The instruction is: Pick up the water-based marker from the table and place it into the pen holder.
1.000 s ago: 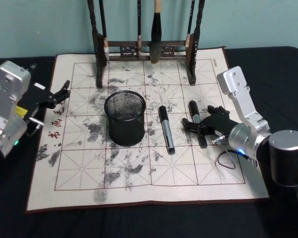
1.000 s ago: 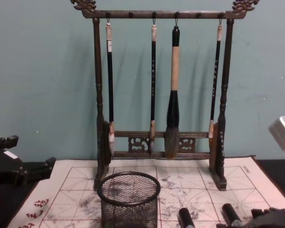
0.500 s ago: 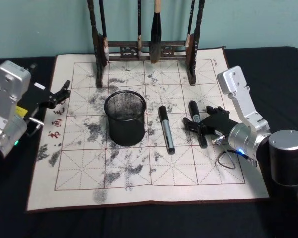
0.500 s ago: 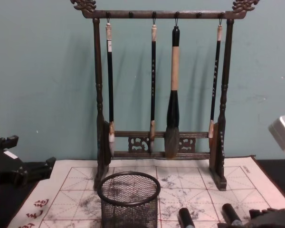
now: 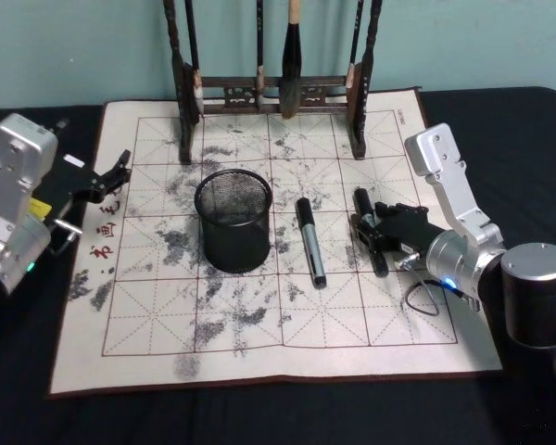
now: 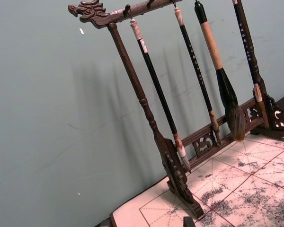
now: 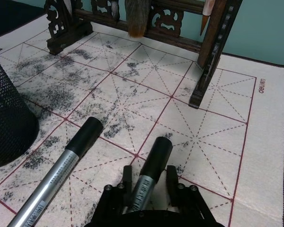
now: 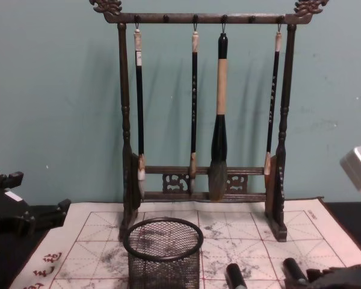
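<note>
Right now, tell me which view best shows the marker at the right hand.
Right wrist view: the marker sits close up, between the right hand's open fingers, cap and label clear. Head view shows it small, partly under the hand; chest view catches just its cap.

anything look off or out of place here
Nothing stands out beyond grey ink stains on the mat. The pen holder stands upright; the right gripper is closing around the right-hand marker, left gripper idle at the mat's left.

Cream mat with red grid, grey ink blotches; black mesh holder; silver, black-capped marker and second marker; dark brown rack; teal wall.
</note>
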